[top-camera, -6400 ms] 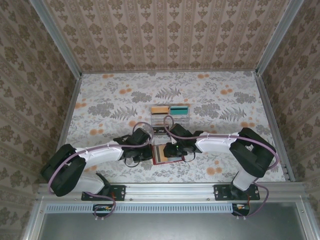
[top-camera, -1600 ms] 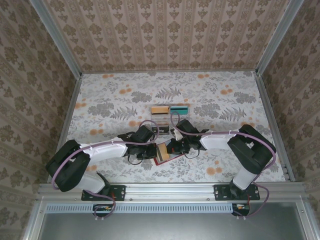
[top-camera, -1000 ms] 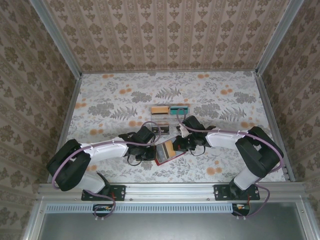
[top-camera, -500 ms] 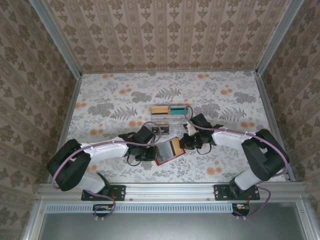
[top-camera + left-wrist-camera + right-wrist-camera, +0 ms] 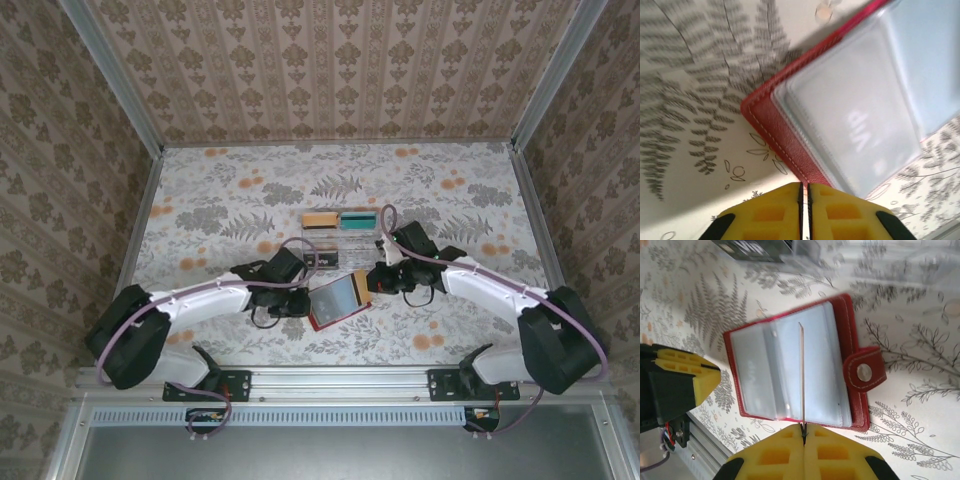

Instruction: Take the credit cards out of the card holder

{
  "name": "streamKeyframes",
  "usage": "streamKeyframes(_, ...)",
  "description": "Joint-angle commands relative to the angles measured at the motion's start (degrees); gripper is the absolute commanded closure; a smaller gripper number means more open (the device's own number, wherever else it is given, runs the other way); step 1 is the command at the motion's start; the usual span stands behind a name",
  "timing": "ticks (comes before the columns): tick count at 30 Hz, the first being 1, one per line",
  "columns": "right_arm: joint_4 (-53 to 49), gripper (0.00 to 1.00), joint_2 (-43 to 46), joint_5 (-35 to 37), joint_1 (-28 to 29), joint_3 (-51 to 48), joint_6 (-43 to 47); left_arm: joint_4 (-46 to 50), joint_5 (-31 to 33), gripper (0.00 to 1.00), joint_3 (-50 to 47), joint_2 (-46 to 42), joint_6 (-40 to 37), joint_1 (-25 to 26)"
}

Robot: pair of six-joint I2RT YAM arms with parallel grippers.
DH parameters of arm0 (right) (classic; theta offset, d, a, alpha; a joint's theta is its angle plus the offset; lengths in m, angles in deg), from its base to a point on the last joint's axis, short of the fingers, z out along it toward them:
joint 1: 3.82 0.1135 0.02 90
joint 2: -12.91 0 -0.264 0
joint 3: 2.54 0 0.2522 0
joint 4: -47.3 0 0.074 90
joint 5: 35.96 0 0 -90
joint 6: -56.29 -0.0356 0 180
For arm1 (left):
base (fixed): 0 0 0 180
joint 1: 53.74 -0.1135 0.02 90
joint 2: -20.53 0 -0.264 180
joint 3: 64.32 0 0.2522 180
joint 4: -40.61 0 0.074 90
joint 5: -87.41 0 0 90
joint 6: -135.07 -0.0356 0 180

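The red card holder (image 5: 333,303) lies open on the floral table, its clear sleeves (image 5: 790,370) facing up and its snap tab (image 5: 865,372) at the right. My right gripper (image 5: 372,282) is shut on an orange credit card (image 5: 361,283), lifted just right of the holder. The right wrist view shows that card edge-on as a thin line (image 5: 801,375) rising from the closed yellow fingers (image 5: 804,429). My left gripper (image 5: 302,302) sits at the holder's left edge (image 5: 785,145). Its yellow jaws (image 5: 804,186) stand a thin slit apart, and the red edge ends right at their tips.
A clear plastic compartment tray (image 5: 345,245) stands just behind the holder, with orange (image 5: 320,220) and teal (image 5: 358,220) contents. Patterned walls enclose the table on three sides. The metal rail (image 5: 330,382) with the arm bases runs along the near edge.
The right gripper has drawn the orange card out of the holder and carried it right and back. The left jaws have parted slightly at the holder's edge.
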Motion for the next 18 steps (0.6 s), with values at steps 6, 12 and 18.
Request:
streamKeyframes(6,-13.58,1.0,-1.88,11.19,2.25,16.48,13.61,3.62,2.56,0.24,3.6,-10.69,-0.94,-7.24)
streamKeyframes(12,-14.52,1.0,-8.65,20.9,7.73,27.73,29.67,6.44,2.61,0.0,3.21,-18.61,-1.66,-13.79)
streamKeyframes(18,-13.68,1.0,-15.42,24.64,11.02,36.55,47.26,9.42,0.37,0.0,2.47,-24.09,-3.45,-20.04)
